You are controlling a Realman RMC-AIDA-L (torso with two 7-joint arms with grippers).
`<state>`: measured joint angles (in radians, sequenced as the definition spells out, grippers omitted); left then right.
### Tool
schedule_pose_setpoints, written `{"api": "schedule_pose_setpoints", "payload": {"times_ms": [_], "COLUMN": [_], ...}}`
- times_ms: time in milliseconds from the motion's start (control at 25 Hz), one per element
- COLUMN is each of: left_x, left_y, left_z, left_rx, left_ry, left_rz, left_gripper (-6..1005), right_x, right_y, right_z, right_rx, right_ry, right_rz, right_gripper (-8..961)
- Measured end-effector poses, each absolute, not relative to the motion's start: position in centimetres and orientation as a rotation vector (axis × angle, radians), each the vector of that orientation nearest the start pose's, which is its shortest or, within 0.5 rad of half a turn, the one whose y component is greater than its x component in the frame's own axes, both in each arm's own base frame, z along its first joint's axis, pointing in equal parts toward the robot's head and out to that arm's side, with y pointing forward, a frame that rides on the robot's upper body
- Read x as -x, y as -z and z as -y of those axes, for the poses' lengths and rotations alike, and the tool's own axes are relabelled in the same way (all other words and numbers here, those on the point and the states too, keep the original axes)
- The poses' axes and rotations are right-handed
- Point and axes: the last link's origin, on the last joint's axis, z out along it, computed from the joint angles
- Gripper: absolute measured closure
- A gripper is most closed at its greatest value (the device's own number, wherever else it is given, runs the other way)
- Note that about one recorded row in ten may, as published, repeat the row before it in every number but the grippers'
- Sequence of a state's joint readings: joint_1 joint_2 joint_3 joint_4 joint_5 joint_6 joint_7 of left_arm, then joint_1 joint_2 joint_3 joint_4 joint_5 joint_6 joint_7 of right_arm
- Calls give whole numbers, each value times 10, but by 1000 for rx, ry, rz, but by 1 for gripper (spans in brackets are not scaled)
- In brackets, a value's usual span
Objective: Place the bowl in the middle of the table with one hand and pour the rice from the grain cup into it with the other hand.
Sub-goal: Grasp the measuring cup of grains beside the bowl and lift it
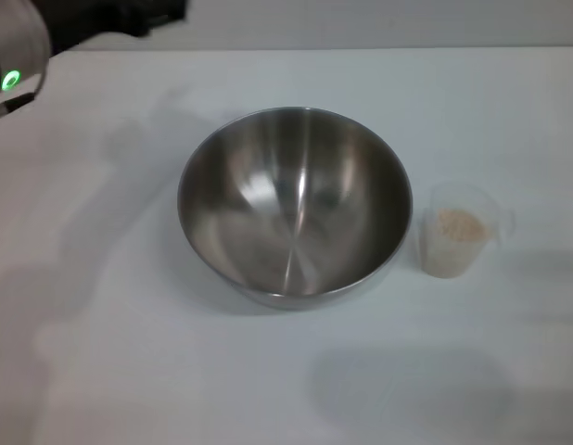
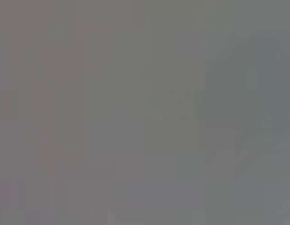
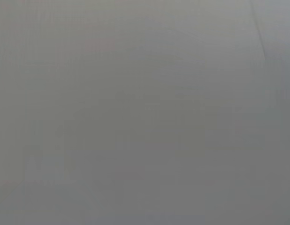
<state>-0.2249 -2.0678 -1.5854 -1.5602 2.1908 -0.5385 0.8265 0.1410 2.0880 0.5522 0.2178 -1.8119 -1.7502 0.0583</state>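
The steel bowl [image 1: 294, 206] stands upright and empty near the middle of the white table [image 1: 101, 352]. The clear grain cup [image 1: 459, 241] stands upright just to the right of the bowl, a small gap apart, with rice [image 1: 459, 225] in it and its handle pointing right. Part of my left arm [image 1: 18, 51] shows at the far left corner, raised away from the bowl; its fingers are out of view. My right arm does not show in the head view. Both wrist views show only a plain grey surface.
The far edge of the table [image 1: 361, 48] runs across the back. Soft shadows lie on the table left of the bowl and in front of the cup.
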Motion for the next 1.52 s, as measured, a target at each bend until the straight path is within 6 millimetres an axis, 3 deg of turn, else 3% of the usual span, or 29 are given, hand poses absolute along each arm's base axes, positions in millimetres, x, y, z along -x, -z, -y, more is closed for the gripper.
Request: {"api": "schedule_pose_setpoints", "payload": {"times_ms": [120, 160, 360, 480, 520, 600, 640, 720, 760, 840, 960, 1240, 1520], "left_x": [160, 166, 178, 199, 199, 219, 244, 270, 270, 296, 313, 321, 323], "left_y": [-51, -53, -49, -37, -37, -27, -19, -17, -17, -17, -18, -19, -17], "left_z": [-365, -353, -324, -299, -299, -285, -277, -271, -271, -263, -255, -251, -250], "left_rx": [1830, 1650, 1395, 1295, 1295, 1302, 1332, 1351, 1351, 1378, 1384, 1376, 1389], "left_ry": [490, 501, 553, 642, 642, 728, 791, 827, 827, 812, 775, 747, 735], "left_rz": [321, 225, 111, 27, 27, -4, 7, 36, 36, 93, 153, 181, 190], "left_gripper": [207, 189, 136, 136, 136, 136, 136, 136, 136, 136, 136, 136, 136], "right_x": [-353, -353, -351, -350, -349, -348, -349, -349, -350, -353, -359, -366, -364], "right_y": [-38, -38, -35, -31, -29, -23, -21, -15, -9, -4, 4, 24, 35], "right_z": [-206, -205, -202, -201, -201, -198, -196, -190, -183, -175, -164, -158, -168], "right_rx": [1140, 1139, 1179, 1217, 1236, 1277, 1293, 1338, 1378, 1412, 1456, 1549, 1618], "right_ry": [-808, -807, -810, -811, -812, -810, -807, -801, -790, -770, -731, -670, -659], "right_rz": [-337, -333, -322, -317, -315, -320, -325, -336, -348, -365, -408, -502, -526], "right_gripper": [116, 115, 115, 115, 115, 115, 115, 115, 115, 115, 115, 114, 114]}}
